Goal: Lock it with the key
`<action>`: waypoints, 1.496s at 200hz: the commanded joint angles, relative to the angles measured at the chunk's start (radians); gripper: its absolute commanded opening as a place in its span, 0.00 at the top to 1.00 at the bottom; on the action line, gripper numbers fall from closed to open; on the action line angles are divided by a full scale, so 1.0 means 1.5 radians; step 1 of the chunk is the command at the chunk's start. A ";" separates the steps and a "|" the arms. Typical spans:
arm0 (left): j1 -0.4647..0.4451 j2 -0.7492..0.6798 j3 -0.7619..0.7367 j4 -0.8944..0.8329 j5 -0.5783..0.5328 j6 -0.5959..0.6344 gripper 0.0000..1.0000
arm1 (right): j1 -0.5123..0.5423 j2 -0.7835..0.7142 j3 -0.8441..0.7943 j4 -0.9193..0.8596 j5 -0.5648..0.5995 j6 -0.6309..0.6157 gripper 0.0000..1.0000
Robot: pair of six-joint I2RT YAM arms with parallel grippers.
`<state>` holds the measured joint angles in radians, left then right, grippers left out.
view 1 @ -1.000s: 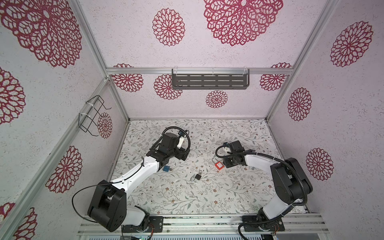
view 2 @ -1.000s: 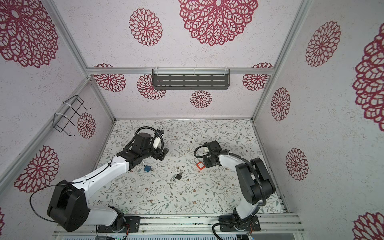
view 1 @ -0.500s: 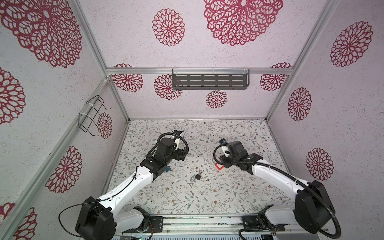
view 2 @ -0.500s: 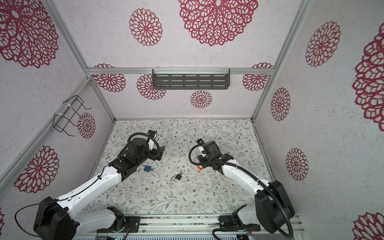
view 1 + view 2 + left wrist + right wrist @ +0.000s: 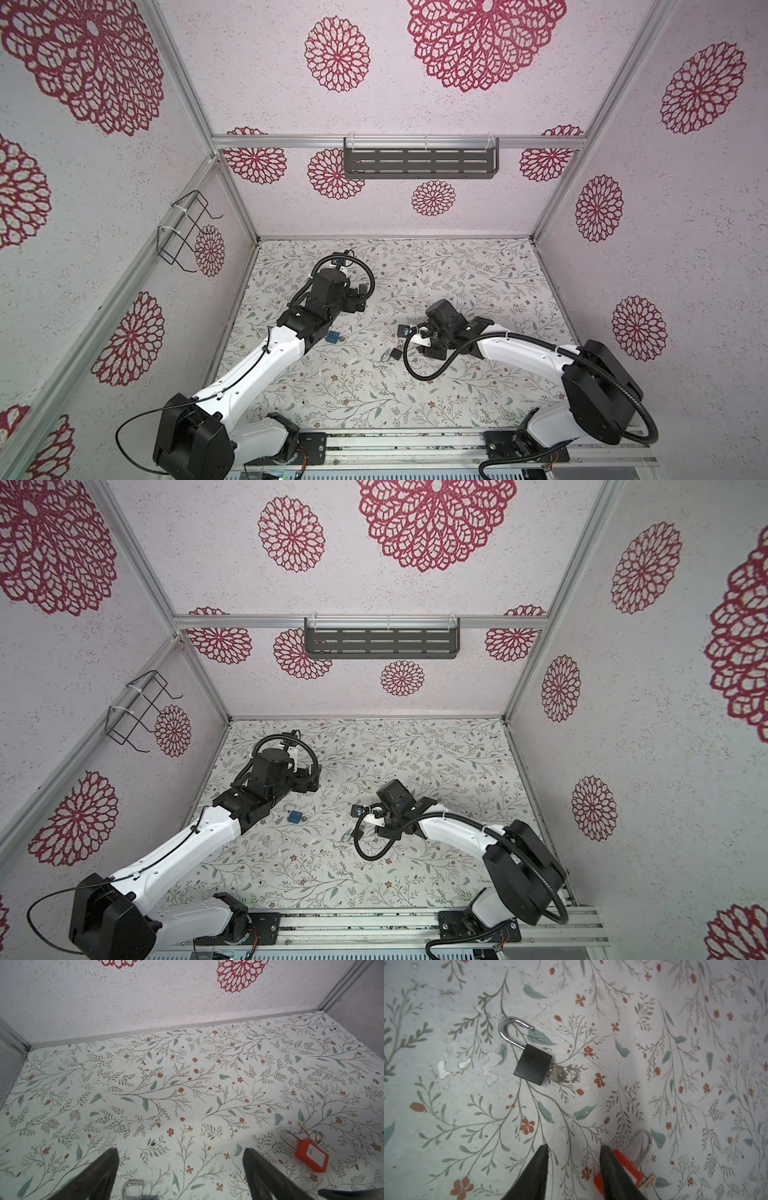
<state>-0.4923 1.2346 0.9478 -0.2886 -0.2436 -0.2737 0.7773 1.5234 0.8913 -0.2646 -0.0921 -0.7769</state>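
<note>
Right gripper (image 5: pixel 574 1148): fingers (image 5: pixel 537 1172) partly apart. Only the floral tabletop (image 5: pixel 446 1088) shows in the gap, so nothing is gripped.

Against the outer side of one finger lies the red padlock (image 5: pixel 626 1164), partly hidden behind that finger; cannot tell whether they touch. Its steel shackle points ahead of the fingertips. A key (image 5: pixel 649 1181) lies by its shackle end.

Ahead of the fingertips and well clear lies the black padlock (image 5: pixel 533 1064), flat on the tabletop. Its shackle (image 5: pixel 508 1028) stands open, free end out of the body. A second key (image 5: pixel 557 1073) sits in its base, with a key ring (image 5: pixel 572 1075) attached.

Left gripper (image 5: pixel 179 1149): fingers (image 5: pixel 99 1174) spread wide, nothing held. Back in the gap towards the palm, a steel shackle loop (image 5: pixel 133 1184) shows at the frame edge, body out of sight. In both top views the blue padlock (image 5: pixel 295 816) lies behind these fingers, beside the left forearm. The red padlock lies outside one finger here, near but apart.
</note>
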 commanded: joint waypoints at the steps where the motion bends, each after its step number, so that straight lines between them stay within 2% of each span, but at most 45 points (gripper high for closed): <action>1: 0.012 0.000 0.008 -0.051 0.025 -0.027 0.03 | 0.002 0.043 0.065 -0.032 -0.063 -0.175 0.58; 33: 0.024 -0.010 -0.001 -0.062 0.026 -0.027 0.03 | 0.008 0.110 0.131 -0.078 -0.105 -0.275 0.58; 76: 0.033 -0.002 -0.013 -0.059 0.036 -0.014 0.03 | 0.013 0.168 0.189 -0.134 -0.121 -0.338 0.57; 146: 0.033 0.015 -0.020 -0.048 0.036 0.010 0.03 | 0.034 0.202 0.215 -0.153 -0.117 -0.346 0.56; 207: 0.034 0.010 -0.028 -0.041 0.032 0.025 0.03 | 0.045 0.217 0.214 -0.127 -0.088 -0.338 0.55; 299: 0.034 0.011 -0.036 -0.034 0.040 0.028 0.03 | 0.054 0.224 0.214 -0.089 -0.088 -0.307 0.53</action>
<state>-0.4503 1.2514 0.9001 -0.3649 -0.1917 -0.2398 0.8486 1.8545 1.1889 -0.4030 -0.2138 -1.2556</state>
